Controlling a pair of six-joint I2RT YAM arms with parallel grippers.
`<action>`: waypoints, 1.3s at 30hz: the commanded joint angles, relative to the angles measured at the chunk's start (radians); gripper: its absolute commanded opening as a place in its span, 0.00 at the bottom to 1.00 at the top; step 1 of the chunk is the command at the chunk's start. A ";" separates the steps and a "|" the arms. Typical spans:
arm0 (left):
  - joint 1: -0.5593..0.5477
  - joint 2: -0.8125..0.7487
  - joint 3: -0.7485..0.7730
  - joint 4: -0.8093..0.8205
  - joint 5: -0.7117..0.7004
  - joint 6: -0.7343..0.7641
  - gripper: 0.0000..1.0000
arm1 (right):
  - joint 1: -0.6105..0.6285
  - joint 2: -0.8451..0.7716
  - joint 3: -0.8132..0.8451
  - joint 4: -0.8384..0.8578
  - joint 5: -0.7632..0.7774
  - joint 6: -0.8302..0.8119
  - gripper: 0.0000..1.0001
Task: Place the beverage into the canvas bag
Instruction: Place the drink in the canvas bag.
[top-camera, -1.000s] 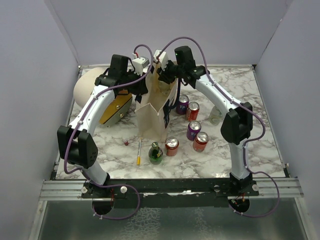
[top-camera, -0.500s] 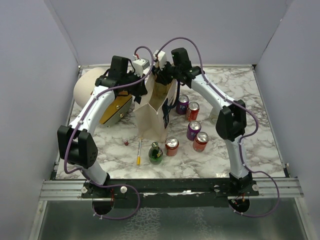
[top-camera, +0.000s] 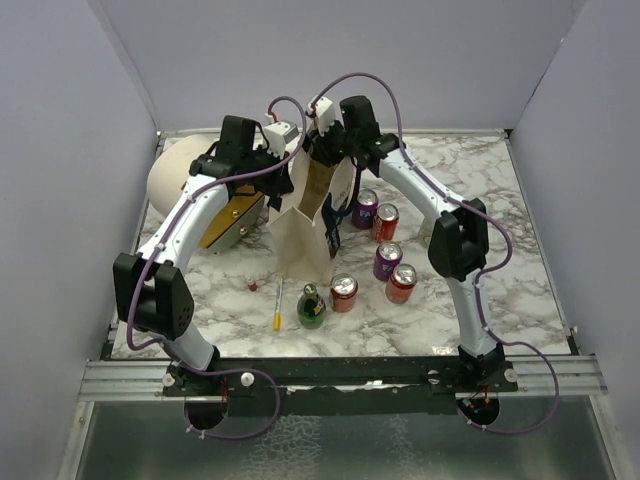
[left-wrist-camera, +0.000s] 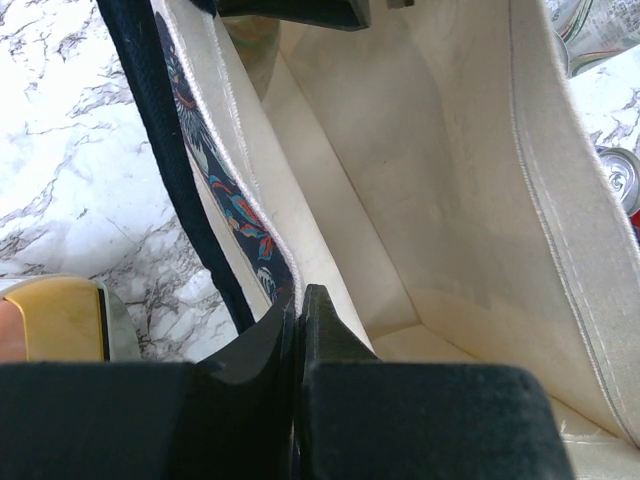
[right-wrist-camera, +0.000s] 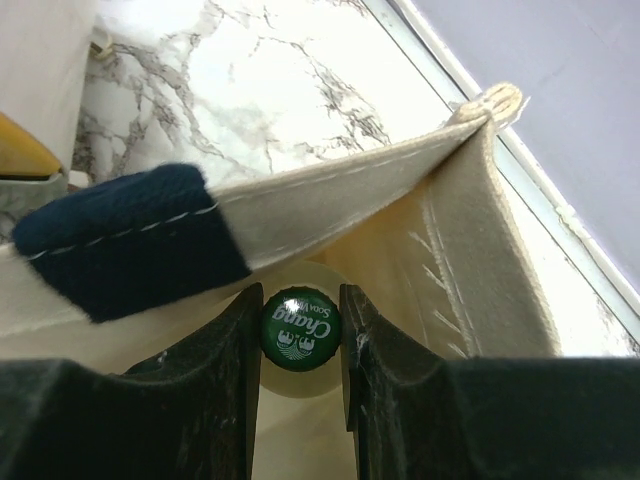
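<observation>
The canvas bag (top-camera: 303, 238) stands upright mid-table, mouth open. My left gripper (top-camera: 289, 166) is shut on its left rim; in the left wrist view the jaws (left-wrist-camera: 298, 302) pinch the cream edge (left-wrist-camera: 247, 208) beside the navy handle (left-wrist-camera: 160, 150). My right gripper (top-camera: 325, 148) hangs over the bag's mouth. It is shut on the beverage, a bottle with a green cap (right-wrist-camera: 300, 327), whose pale body points down inside the bag (right-wrist-camera: 440, 230). The bag's near wall and navy strap (right-wrist-camera: 125, 240) cross just in front of the fingers.
Right of the bag stand several cans: purple (top-camera: 365, 208), red (top-camera: 386, 221), purple (top-camera: 387, 259), red (top-camera: 401, 282), red (top-camera: 343, 292). A green bottle (top-camera: 311, 306) and a yellow pen (top-camera: 277, 305) lie in front. A cream-and-gold drum shape (top-camera: 190, 185) sits at left.
The left gripper has closed on the bag's rim. The right arm has come down a little with the bottle, still over the bag's opening.
</observation>
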 joint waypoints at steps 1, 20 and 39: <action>0.000 -0.034 -0.018 -0.065 0.006 -0.003 0.00 | -0.007 0.034 0.090 0.091 0.105 -0.012 0.01; 0.000 -0.015 -0.025 -0.065 -0.005 -0.015 0.00 | -0.007 -0.022 -0.106 0.192 0.018 -0.047 0.01; -0.001 -0.016 -0.040 -0.075 0.006 -0.020 0.00 | -0.038 -0.014 -0.087 0.352 0.022 0.010 0.01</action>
